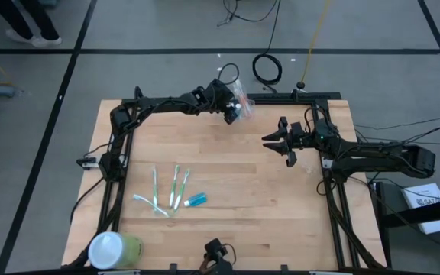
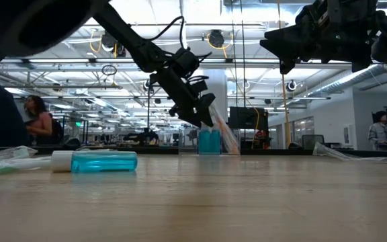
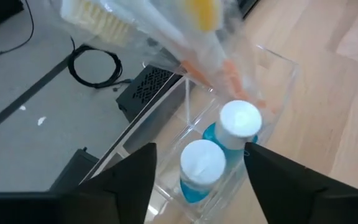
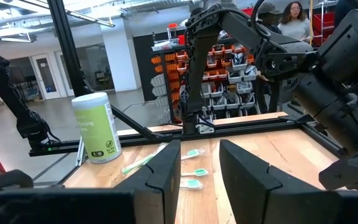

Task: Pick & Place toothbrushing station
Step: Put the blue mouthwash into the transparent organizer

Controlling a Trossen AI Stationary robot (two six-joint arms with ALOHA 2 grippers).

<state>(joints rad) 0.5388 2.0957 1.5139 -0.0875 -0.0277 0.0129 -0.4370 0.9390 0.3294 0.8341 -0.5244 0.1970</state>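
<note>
STEP: placing items into station, judged | LEFT: left gripper [image 3: 197,180] spread wide, empty, directly over toothbrushing station [image 3: 272,81] at table's far edge, two blue tubes [image 3: 201,168] between jaws | NEXT: likely retreat, fetch toothbrushes [image 1: 176,187] | FAR: right gripper [image 1: 283,142] parted, idle

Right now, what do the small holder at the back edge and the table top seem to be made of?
The holder looks like clear, glossy hard plastic: the wood and two blue bottles with white caps show through its walls. The table top looks like pale wood strips with a smooth matte finish; its grain lines are visible.
</note>
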